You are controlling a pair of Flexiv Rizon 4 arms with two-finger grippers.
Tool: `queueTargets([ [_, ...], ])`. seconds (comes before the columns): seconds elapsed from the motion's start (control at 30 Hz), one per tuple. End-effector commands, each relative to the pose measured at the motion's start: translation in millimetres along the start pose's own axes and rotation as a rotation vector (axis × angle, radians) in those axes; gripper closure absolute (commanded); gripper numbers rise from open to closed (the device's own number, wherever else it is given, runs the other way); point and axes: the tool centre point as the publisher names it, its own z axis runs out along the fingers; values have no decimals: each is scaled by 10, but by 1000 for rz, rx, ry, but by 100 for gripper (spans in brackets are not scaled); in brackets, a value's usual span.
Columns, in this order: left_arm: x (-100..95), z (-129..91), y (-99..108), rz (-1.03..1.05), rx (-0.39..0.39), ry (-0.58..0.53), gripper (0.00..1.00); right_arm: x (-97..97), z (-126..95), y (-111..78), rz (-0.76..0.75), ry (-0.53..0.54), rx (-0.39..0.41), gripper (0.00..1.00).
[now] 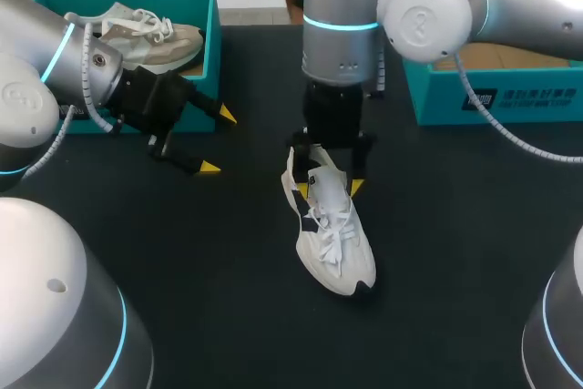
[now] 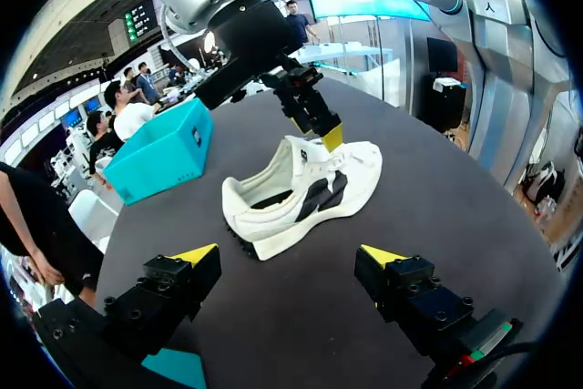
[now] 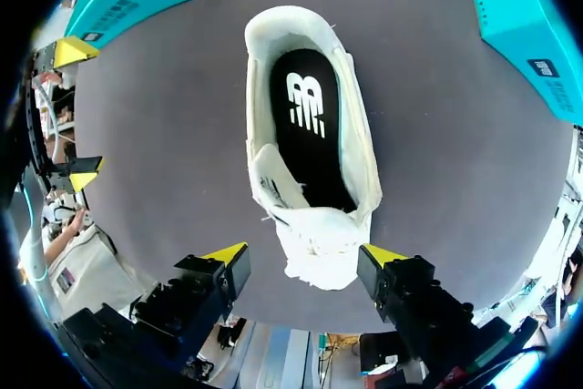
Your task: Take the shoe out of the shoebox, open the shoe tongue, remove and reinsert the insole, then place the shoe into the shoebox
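White sneaker (image 1: pixel 332 225): laid on its sole at the middle of the black table (image 1: pixel 474 252), toe turned towards the robot, outside both boxes.
Insole (image 3: pixel 307 125): black, seen lying inside the sneaker through its opened collar.
Right gripper (image 1: pixel 328 189): held low over the sneaker's tongue, fingers spread to either side of it; nothing is pinched.
Left gripper (image 1: pixel 217 141): held above bare table just beside the left teal shoebox, fingers spread wide with nothing between them, well apart from the sneaker.
Left teal shoebox (image 1: pixel 211 43): occupied by a beige sneaker (image 1: pixel 150 35).
Right teal shoebox (image 1: pixel 492 97): set at the table's far right side.
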Motion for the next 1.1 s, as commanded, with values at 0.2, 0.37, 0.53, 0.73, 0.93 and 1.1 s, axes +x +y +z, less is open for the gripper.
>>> queueTargets([
  [0.2,-1,-1,0,0,-3,2,0,79,52,29,0,24,-15,49],
  [0.37,-1,-1,0,0,-3,2,0,52,115,55,1,27,-6,49],
  [0.53,-1,-1,0,0,-3,2,0,27,92,55,7,13,-1,45],
  [0.73,-1,-1,0,0,-3,2,0,16,134,57,12,17,2,36],
  [0.93,-1,-1,0,0,-3,2,0,50,137,163,-2,30,-4,39],
  [1.1,-1,-1,0,0,-3,2,0,64,141,277,-26,30,-18,47],
])
